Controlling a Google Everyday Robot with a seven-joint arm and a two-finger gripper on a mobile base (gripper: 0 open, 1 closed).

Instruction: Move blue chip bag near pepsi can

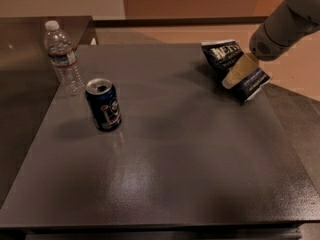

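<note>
The blue chip bag [231, 64], dark navy with white lettering, sits tilted at the far right of the dark grey table [170, 154]. My gripper [239, 74] is at the bag, its tan tip lying across the bag's front, with the grey arm reaching in from the upper right. The pepsi can [103, 105] stands upright on the left part of the table, far from the bag, its top opened.
A clear plastic water bottle [63, 58] stands upright behind and left of the can. A second dark tabletop [20, 74] adjoins on the left. The table's right edge runs just past the bag, with tan floor beyond.
</note>
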